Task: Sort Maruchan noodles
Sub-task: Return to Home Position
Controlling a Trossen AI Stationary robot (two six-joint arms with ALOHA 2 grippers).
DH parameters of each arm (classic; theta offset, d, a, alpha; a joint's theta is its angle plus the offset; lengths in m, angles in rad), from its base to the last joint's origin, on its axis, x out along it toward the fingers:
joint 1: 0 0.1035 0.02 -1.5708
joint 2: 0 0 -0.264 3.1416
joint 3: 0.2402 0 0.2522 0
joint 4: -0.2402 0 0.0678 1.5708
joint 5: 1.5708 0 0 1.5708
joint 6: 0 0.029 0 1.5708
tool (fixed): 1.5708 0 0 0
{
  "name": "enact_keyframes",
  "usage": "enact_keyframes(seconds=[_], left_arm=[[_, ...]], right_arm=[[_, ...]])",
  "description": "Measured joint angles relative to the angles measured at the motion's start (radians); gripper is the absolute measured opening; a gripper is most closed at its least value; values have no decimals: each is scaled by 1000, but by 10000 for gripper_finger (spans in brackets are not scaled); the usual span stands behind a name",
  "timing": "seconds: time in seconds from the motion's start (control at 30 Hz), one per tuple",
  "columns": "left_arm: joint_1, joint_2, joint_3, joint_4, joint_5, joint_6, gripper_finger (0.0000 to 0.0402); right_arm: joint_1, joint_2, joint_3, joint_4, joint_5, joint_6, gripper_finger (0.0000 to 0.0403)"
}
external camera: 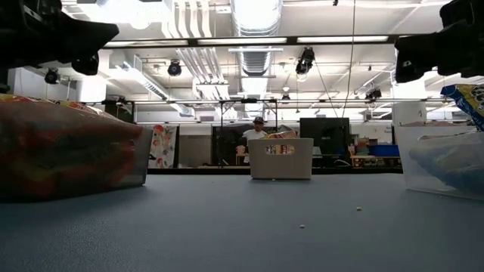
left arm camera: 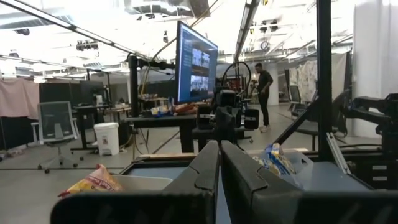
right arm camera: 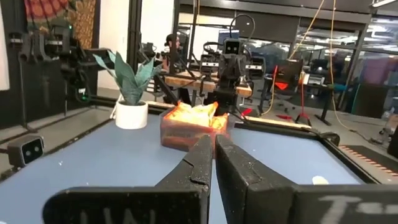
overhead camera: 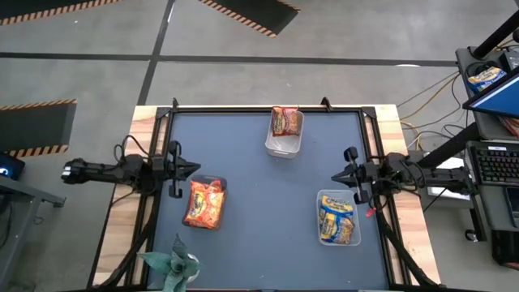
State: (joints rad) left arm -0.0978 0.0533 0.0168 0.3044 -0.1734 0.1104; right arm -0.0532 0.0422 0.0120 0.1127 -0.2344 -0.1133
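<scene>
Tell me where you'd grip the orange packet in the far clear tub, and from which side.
I'd take the orange packet by its top edge, from straight above. It leans at the clear tub's far end, that edge poking above the rim, and the walls block a sideways approach.

Grey concrete floor is crossed by dark lines and edged with black-and-orange hazard stripes. Overhead run white ducts and long strip lights. Beyond the left fingers a large lit monitor stands over a dark desk. A grey office chair and a white bin sit farther off, and a person stands far behind.
</scene>
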Motion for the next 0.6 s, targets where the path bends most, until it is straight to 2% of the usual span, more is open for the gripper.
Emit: enact_keyframes(seconds=[0.6], left_arm=[[0,16,1,-6,0,0,0]], right_arm=[[0,2,0,-4,0,7,9]])
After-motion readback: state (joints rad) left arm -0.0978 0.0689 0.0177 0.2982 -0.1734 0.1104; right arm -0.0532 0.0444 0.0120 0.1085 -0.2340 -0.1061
